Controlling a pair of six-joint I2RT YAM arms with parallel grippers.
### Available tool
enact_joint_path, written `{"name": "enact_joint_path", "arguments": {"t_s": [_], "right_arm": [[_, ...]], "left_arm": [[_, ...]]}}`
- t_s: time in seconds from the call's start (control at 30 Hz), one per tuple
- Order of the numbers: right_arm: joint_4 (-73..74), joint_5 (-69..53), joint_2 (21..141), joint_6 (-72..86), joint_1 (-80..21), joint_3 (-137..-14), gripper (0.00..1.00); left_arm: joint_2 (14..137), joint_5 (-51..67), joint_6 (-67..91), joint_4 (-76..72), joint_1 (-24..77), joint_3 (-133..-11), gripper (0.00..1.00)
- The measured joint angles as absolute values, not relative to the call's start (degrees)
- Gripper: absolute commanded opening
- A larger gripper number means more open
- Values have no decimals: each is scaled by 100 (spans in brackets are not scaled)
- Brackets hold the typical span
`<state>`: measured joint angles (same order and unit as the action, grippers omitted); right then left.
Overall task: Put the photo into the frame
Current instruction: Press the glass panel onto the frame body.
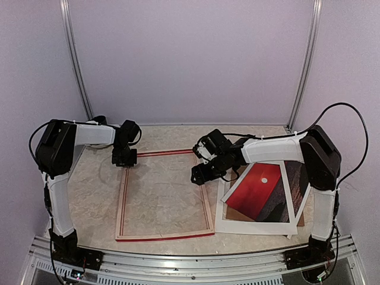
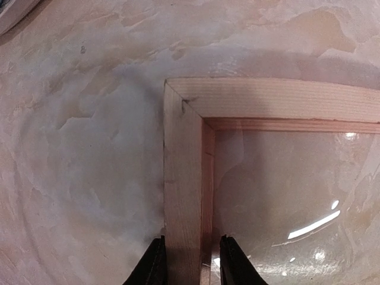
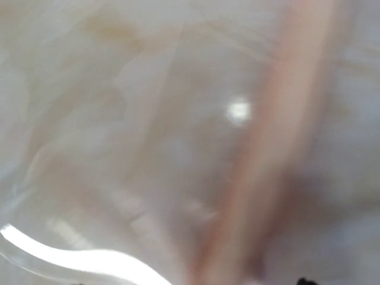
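The frame (image 1: 122,202) lies flat on the table, pale wood up, with a thin red line at its edges and glass (image 1: 163,196) inside. My left gripper (image 1: 124,161) is at its far left corner. In the left wrist view its fingers (image 2: 155,261) straddle the frame's left rail (image 2: 184,178), part open. My right gripper (image 1: 200,173) hovers open over the frame's right rail, near the far right corner. The right wrist view is blurred and shows only that rail (image 3: 279,136) over glass. The photo (image 1: 261,190), red sky with a white sun, lies to the right of the frame.
A white mat border (image 1: 255,225) lies over the photo, and a brown backing board (image 1: 301,221) sticks out beneath them at the right. The right arm reaches across above the photo. Lilac walls close in the table at the back and sides.
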<state>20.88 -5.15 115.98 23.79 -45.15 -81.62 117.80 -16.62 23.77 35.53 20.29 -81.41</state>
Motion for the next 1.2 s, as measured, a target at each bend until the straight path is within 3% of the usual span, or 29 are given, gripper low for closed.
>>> {"name": "enact_joint_path", "arguments": {"t_s": [0.4, 0.9, 1.2], "right_arm": [[1627, -961, 10285, -193, -6576, -7773, 70], [1704, -1431, 11583, -1221, -7498, -8136, 66], [1774, -1306, 12095, -1452, -7509, -8499, 54]], "left_arm": [[11592, -1535, 2392, 3498, 2029, -7876, 29], [11399, -1485, 2401, 3479, 2036, -7612, 29], [11577, -1503, 2375, 3583, 2034, -7865, 29]]}}
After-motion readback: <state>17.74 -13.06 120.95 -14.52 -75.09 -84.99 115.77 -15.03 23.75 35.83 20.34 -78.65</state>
